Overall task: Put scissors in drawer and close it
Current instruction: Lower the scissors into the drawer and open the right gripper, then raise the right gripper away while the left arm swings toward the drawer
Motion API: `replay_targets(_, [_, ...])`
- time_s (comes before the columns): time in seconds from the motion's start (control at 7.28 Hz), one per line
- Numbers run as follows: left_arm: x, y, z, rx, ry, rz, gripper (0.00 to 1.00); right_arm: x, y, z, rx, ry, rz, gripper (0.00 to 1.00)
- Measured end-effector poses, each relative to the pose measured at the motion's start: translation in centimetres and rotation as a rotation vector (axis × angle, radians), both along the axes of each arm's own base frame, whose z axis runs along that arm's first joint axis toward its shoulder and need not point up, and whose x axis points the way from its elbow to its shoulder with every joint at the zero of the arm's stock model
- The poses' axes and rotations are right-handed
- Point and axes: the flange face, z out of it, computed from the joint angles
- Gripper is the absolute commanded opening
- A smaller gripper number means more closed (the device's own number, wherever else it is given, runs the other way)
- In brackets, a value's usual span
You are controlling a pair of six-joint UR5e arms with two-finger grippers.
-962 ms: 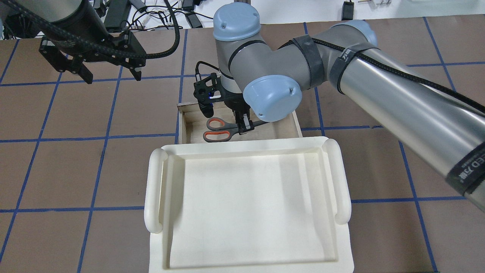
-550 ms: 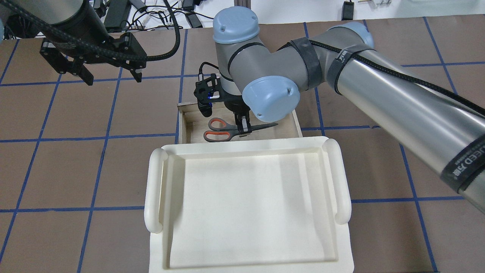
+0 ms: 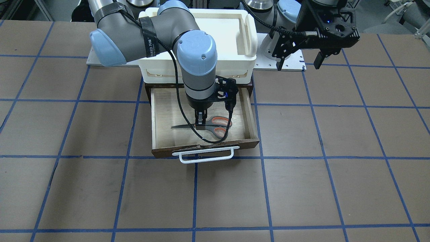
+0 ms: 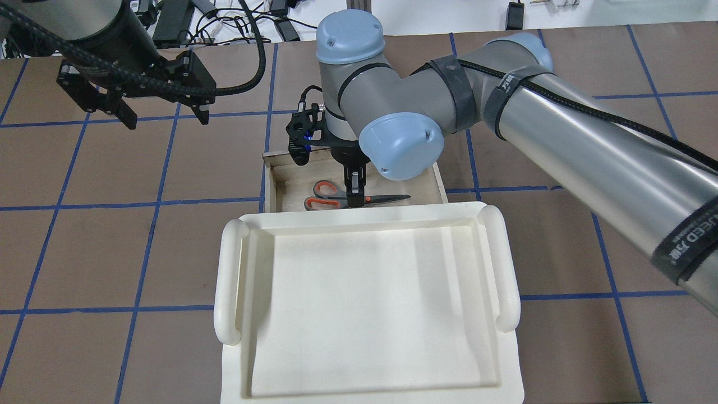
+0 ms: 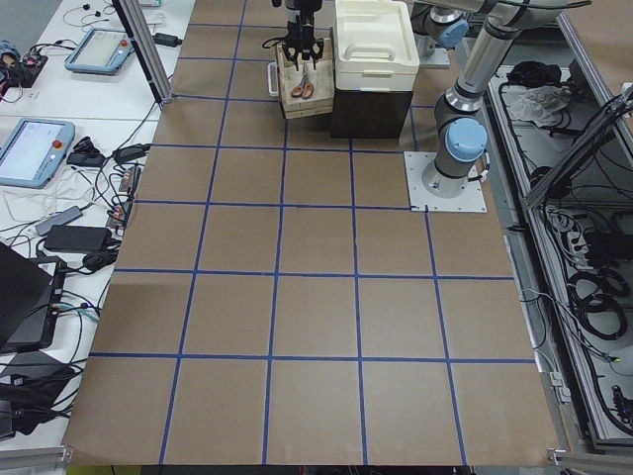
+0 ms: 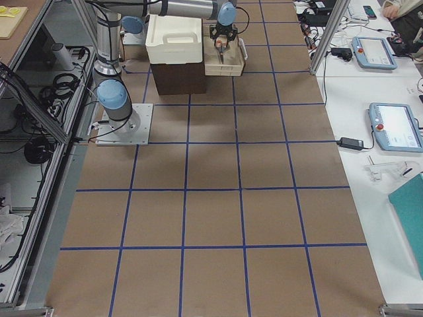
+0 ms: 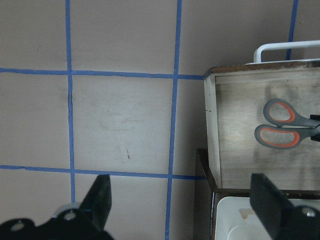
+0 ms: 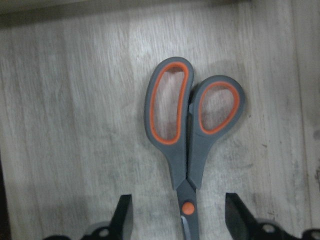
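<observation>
The scissors (image 8: 187,165), blade tips cut off in the wrist view, are lying flat inside the drawer (image 3: 161,121). They are being straddled by the right hand (image 3: 200,125), which was clenched on them earlier and is now released.

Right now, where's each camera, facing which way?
Front: across the table, facing the robot; both arms.
Overhead: behind the robot, looking down; both arms.
Left side: table's left end; arms far off.
Right side: opposite end; likewise.
Left wrist: down beside the drawer; left tool.
Right wrist: straight down; right tool astride scissors.
Both wrist views share the scissors.
</observation>
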Motion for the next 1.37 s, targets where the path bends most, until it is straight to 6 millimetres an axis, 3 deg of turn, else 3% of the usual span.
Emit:
replay_targets(0.14, [0.0, 0.0, 0.0, 0.000, -0.001, 0.000, 1.00, -0.6, -0.1, 1.3, -0.021, 0.003, -0.077, 1.00])
replay_targets(0.41, [0.1, 0.2, 0.1, -0.001, -0.007, 0.004, 1.00, -3.6, -0.7, 5.5, -0.063, -0.016, -0.413, 1.00])
replay_targets(0.69, [-0.2, -0.9, -1.1, -0.001, 0.003, 0.069, 1.00, -8.5, -1.7, 9.5, -0.097, -0.036, -0.781, 1.00])
replay_targets(0.82, [-0.7, -2.7, -2.5, -0.029, 0.016, 0.128, 1.00, -11.3, -2.4, 11.0, -0.113, -0.044, -0.905, 1.00])
replay_targets(1.1, [-4.3, -6.4, -5.8, -0.102, 0.044, 0.175, 1.00, -18.6, -3.0, 13.9, -0.132, -0.031, -1.110, 1.00])
replay_targets(1.37, [-8.5, -10.0, -10.1, -0.141, 0.072, 0.227, 1.00, -22.7, -2.4, 15.4, -0.131, -0.008, -1.237, 1.00])
